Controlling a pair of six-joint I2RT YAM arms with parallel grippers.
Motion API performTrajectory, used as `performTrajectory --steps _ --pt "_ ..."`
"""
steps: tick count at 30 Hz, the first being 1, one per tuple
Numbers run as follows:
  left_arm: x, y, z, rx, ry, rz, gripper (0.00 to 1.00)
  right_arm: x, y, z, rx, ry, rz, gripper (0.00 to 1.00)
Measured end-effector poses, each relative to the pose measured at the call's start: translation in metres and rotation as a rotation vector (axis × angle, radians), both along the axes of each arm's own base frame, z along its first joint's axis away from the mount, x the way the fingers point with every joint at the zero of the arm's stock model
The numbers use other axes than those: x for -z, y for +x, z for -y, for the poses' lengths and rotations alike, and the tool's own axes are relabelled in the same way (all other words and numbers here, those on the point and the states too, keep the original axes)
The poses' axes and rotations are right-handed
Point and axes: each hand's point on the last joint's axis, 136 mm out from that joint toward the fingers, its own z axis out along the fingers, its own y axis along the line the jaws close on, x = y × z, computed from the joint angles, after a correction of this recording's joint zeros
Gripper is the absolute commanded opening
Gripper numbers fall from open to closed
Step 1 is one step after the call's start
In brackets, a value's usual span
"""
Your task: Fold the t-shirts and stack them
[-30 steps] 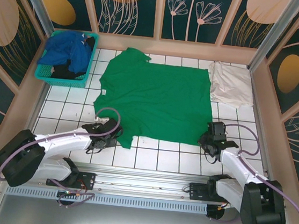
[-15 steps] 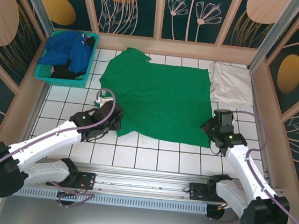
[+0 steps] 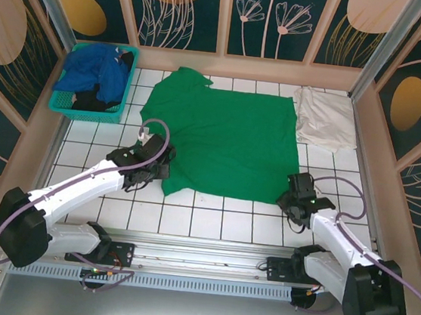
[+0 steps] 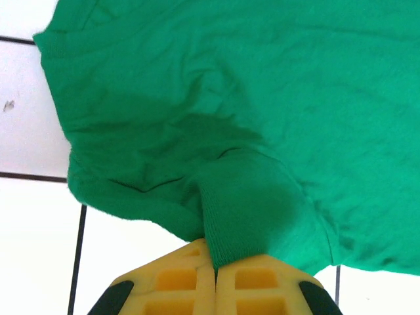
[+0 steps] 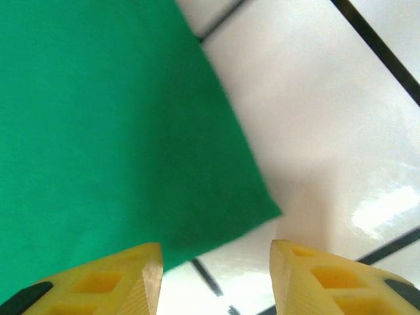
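Green t-shirt (image 3: pixel 220 136): from above, I see it spread over the middle of the bench (image 3: pixel 218 223).
Left gripper (image 4: pixel 215 262): my wrist view shows it clenched on the sleeve (image 4: pixel 243 203).
Right gripper (image 5: pixel 216 262): fingers apart, at the hem's near-right corner.

The big t-shirt (image 3: pixel 220 140) lies flat in the middle of the tabletop (image 3: pixel 211 222). A basket (image 3: pixel 61 101) sits at the back left corner, with another t-shirt (image 3: pixel 95 68) piled in it. A third t-shirt (image 3: pixel 323 117) lies at the back right, just beside the big one. The left pincer (image 3: pixel 159 168) is at the big t-shirt's near left sleeve, and the right pincer (image 3: pixel 294 200) is at its near right corner.
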Motion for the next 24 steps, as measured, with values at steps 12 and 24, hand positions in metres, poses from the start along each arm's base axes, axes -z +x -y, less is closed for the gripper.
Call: performTrajectory --steps 12,24 --pt "-0.014 -0.002 -0.001 0.0 -0.033 0.042 0.0 0.007 0.008 0.013 0.03 -0.053 -0.043 0.0" --pt "-0.031 0.0 -0.002 0.008 -0.044 0.07 0.0 -0.047 0.047 0.012 0.022 -0.033 0.142 0.0"
